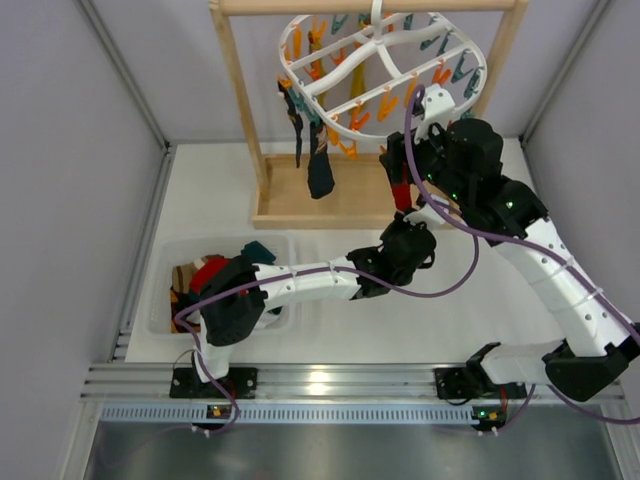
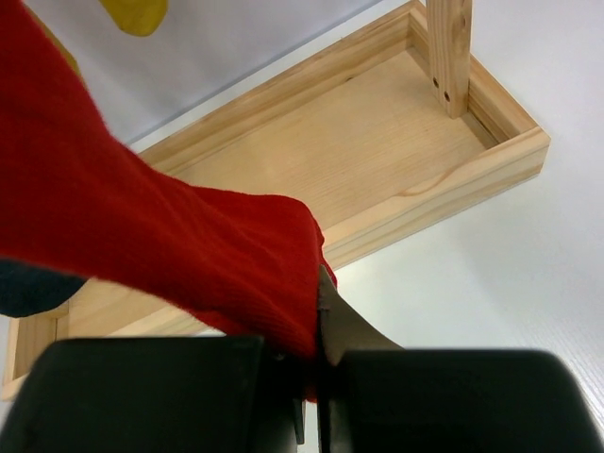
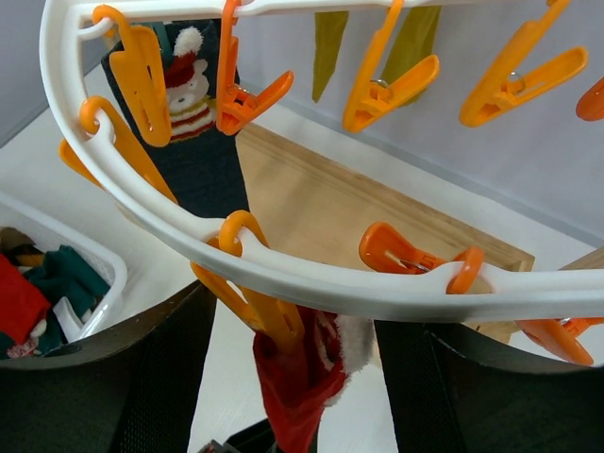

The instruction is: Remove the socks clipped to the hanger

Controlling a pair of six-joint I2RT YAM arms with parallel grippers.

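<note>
The left gripper grasps the lower end of the limp red fabric sock hanging from an orange plastic peg on the white oval plastic hanger, while the spread right gripper straddles this peg, probably to pinch it.

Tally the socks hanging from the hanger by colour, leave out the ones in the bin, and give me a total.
red sock: 1
dark navy socks: 2
mustard yellow socks: 2, as far as the right wrist view shows
Total: 5 on the hanger
</note>
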